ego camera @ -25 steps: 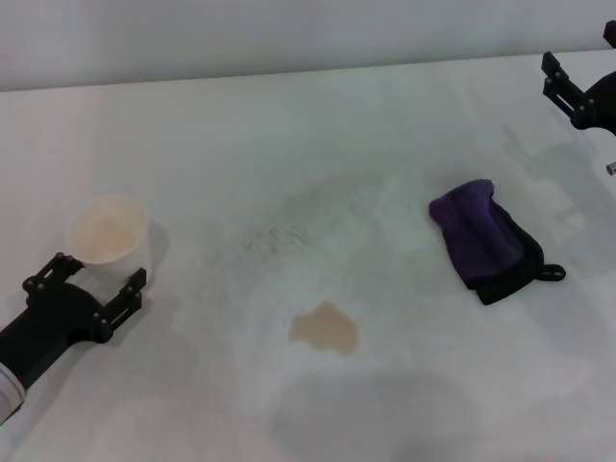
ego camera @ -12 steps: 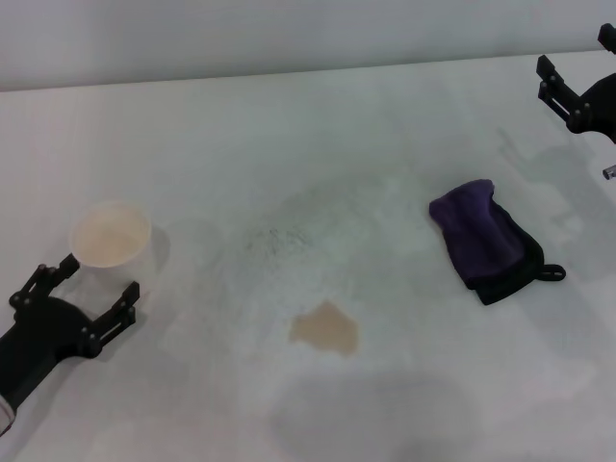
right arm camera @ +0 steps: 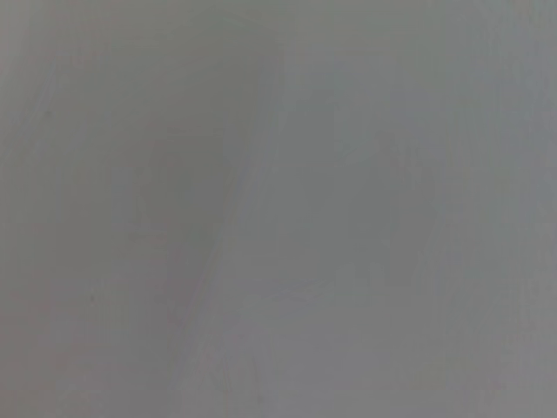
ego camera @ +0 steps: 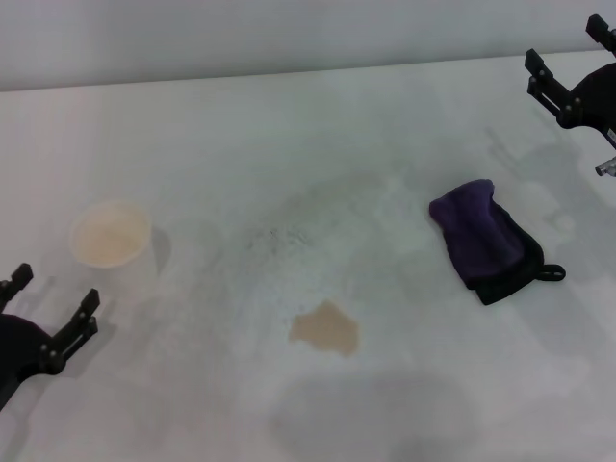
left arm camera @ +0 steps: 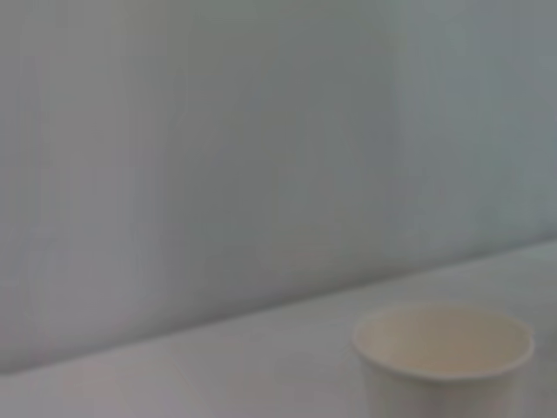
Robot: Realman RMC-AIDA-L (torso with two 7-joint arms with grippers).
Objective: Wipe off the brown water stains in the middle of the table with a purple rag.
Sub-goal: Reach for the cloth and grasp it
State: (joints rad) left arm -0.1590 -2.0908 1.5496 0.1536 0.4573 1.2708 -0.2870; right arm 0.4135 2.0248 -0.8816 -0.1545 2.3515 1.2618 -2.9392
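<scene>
The purple rag (ego camera: 478, 237) lies bunched on the right of the white table (ego camera: 289, 144), its black edging and loop toward the near side. The brown water stain (ego camera: 325, 329) is a small tan blotch in the near middle, apart from the rag. My right gripper (ego camera: 563, 44) is open and empty at the far right, beyond the rag and above the table. My left gripper (ego camera: 53, 291) is open and empty at the near left corner. The right wrist view shows only plain grey.
A white paper cup (ego camera: 111, 237) stands upright at the left, just beyond my left gripper and apart from it; it also shows in the left wrist view (left arm camera: 444, 348). Faint grey smudges (ego camera: 279, 239) mark the table's middle. A grey wall runs behind the table.
My left gripper has drawn back from around the paper cup toward the near left corner, leaving the cup standing. My right gripper has shifted slightly left and farther away.
</scene>
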